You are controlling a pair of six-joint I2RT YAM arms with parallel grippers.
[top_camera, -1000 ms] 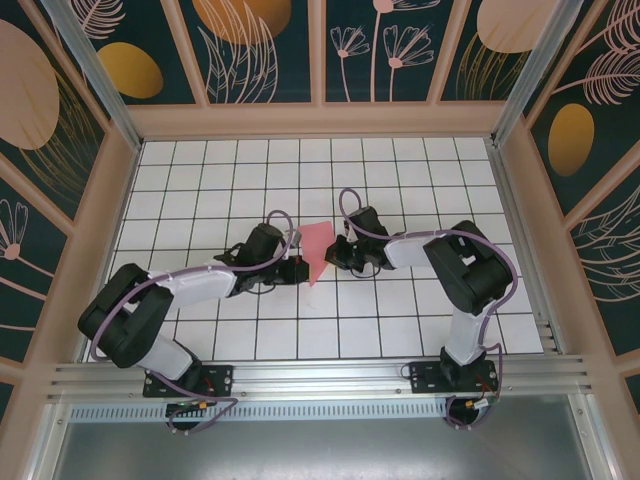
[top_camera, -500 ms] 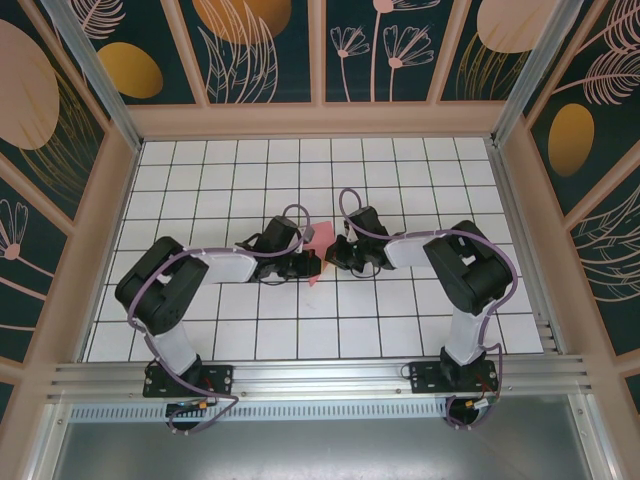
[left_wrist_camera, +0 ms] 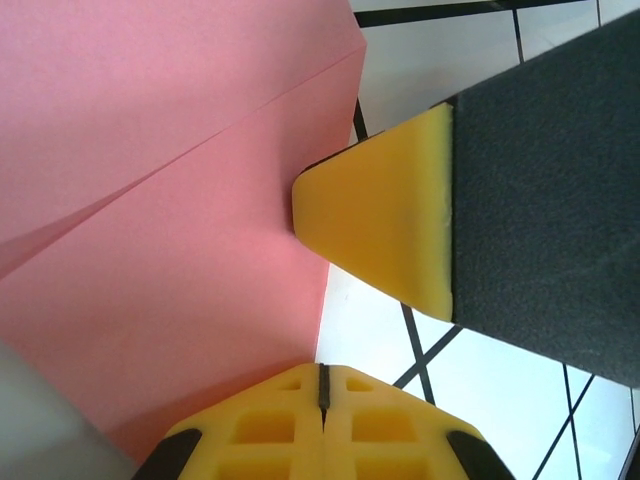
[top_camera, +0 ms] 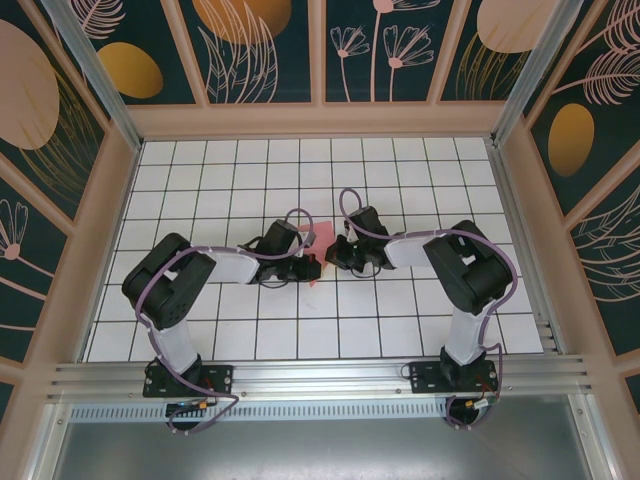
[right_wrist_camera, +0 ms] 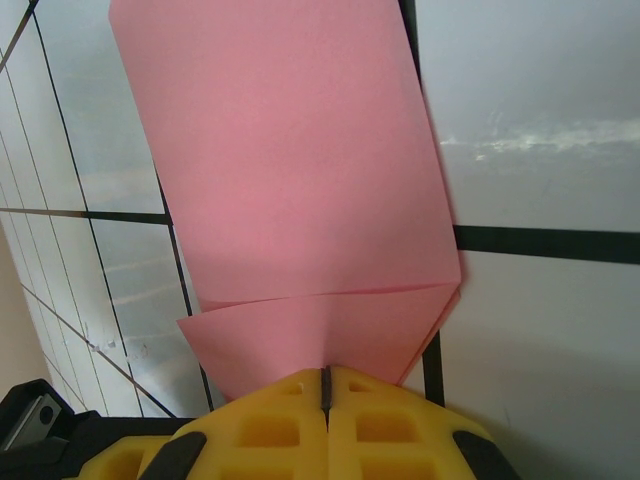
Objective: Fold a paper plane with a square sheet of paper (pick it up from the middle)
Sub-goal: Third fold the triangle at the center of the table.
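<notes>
The square sheet of paper [top_camera: 321,238], pink-red and folded into layers, sits mid-table between my two grippers. My right gripper [top_camera: 333,252] is shut on it. In the right wrist view the folded paper [right_wrist_camera: 290,160] runs into the closed seam of that gripper [right_wrist_camera: 325,378]. My left gripper [top_camera: 305,268] is shut, low against the paper's left side. In the left wrist view its closed tips [left_wrist_camera: 322,372] meet the edge of the paper [left_wrist_camera: 170,200]; whether they pinch it I cannot tell. A yellow fingertip [left_wrist_camera: 385,220] of the right gripper touches the paper there.
A white gridded table [top_camera: 400,170] lies inside wooden walls with floral panels [top_camera: 320,120]. Both arms bend inward over the middle tiles. An aluminium rail [top_camera: 320,375] runs along the near edge.
My left arm has drawn in and its gripper has slid right onto the paper, so less pink shows from above. The right arm and its grip have not moved.
</notes>
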